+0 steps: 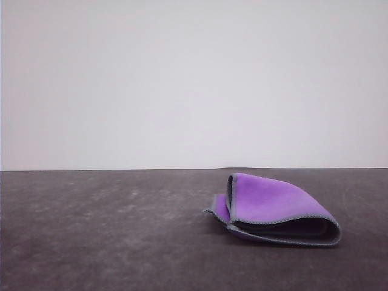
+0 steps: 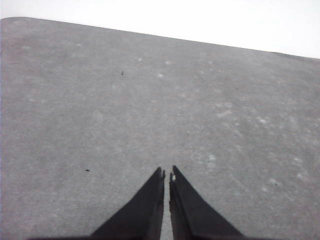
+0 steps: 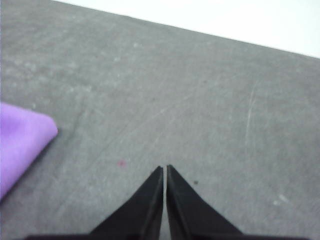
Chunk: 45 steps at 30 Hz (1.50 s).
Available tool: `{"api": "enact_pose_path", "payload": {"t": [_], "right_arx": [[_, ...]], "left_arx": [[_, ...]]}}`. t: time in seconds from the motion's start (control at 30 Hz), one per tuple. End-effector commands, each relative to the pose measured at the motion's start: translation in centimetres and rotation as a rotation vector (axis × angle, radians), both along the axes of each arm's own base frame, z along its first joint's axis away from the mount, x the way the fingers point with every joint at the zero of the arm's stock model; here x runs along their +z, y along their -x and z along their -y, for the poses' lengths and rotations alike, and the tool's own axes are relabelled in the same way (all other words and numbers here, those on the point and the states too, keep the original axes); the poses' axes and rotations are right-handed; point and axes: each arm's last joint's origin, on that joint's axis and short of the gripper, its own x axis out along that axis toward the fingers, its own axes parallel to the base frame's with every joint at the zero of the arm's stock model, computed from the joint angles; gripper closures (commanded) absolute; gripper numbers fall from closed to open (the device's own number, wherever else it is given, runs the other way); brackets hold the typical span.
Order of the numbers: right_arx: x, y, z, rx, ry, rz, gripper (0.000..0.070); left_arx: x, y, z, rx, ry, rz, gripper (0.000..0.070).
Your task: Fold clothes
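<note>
- Pale off-white wall (image 1: 194, 79) spans the far background, meeting the table's far edge in a straight line.
- Dark grey matte table top (image 1: 91, 236), mottled with faint pale scuffs, takes up the near half of the front view.
- Small soft purple cloth with dark grey reverse and light grey stitched edging (image 1: 273, 209) lies on the table right of centre, folded over on itself. Top layer bows upward, purple face out; dark grey inner face shows in the open gap along its right and near edge. A purple corner pokes out at the left.
- Left black gripper (image 2: 167, 174): tapered fingers drawn together, slim slit between, nothing held, above bare table.
- Right black gripper (image 3: 165, 169): fingers likewise pressed nearly together, empty, apart from the cloth's purple corner (image 3: 22, 140).
</note>
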Motion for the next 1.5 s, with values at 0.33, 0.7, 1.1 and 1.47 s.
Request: {"api": "enact_pose_path", "payload": {"t": [0.33, 0.7, 1.1, 1.47], "right_arx": [[-1.5, 0.0, 0.1, -0.052, -0.064, 0.04, 0.0697], [-1.9, -0.4, 0.2, -0.084, -0.064, 0.099, 0.0697], [-1.9, -0.4, 0.3, -0.122, -0.123, 0.093, 0.0697], [-1.6, -0.4, 0.3, -0.128, -0.16, 0.113, 0.0697]], "left_arx": [[-0.6, 0.0, 0.0, 0.008, 0.004, -0.043, 0.0696], [-0.6, 0.0, 0.0, 0.008, 0.004, -0.043, 0.0696], [-0.6, 0.0, 0.0, 0.008, 0.004, -0.043, 0.0696], [-0.6, 0.0, 0.0, 0.008, 0.004, -0.043, 0.0696]]}}
